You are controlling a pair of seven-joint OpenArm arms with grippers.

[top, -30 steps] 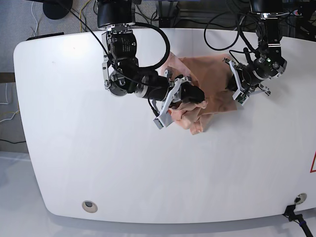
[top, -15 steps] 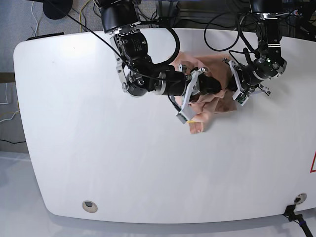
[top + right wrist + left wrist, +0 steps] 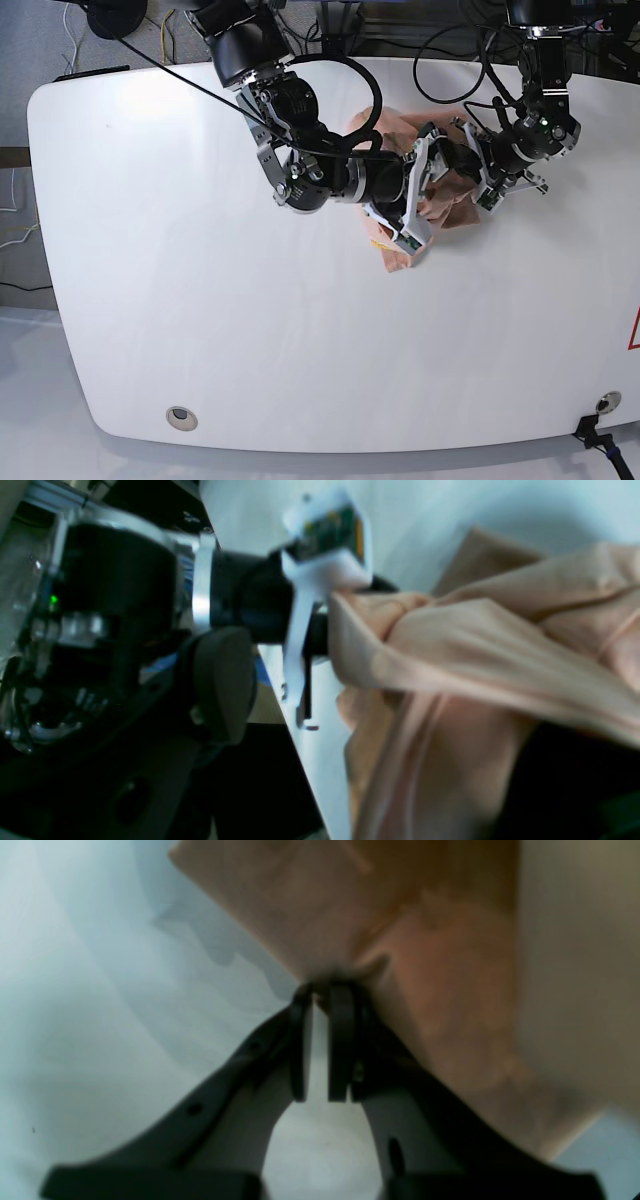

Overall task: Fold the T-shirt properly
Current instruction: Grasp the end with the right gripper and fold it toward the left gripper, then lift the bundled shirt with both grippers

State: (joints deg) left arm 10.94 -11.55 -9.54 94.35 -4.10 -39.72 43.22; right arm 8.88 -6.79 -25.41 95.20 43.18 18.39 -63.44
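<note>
The peach T-shirt (image 3: 398, 256) lies bunched on the white table (image 3: 200, 300) at the back right, mostly under my right arm. My right gripper (image 3: 442, 172) has reached across the cloth, close to the left one. In the right wrist view its dark fingers (image 3: 220, 680) stand far apart, open, and the T-shirt (image 3: 475, 645) drapes loosely between them. My left gripper (image 3: 473, 180) is shut on the shirt's right edge. In the left wrist view the T-shirt (image 3: 425, 965) is pinched at the tips of the left gripper (image 3: 320, 990).
Both arms crowd the back right of the table, nearly touching. The left arm's white camera mount (image 3: 325, 545) sits right beside the right gripper. Cables (image 3: 450, 60) hang past the back edge. A small round fitting (image 3: 180, 416) sits near the front left.
My right arm swept rightwards over the shirt, dragging cloth up to the left gripper, and its jaws have opened. The left gripper kept its hold and place.
</note>
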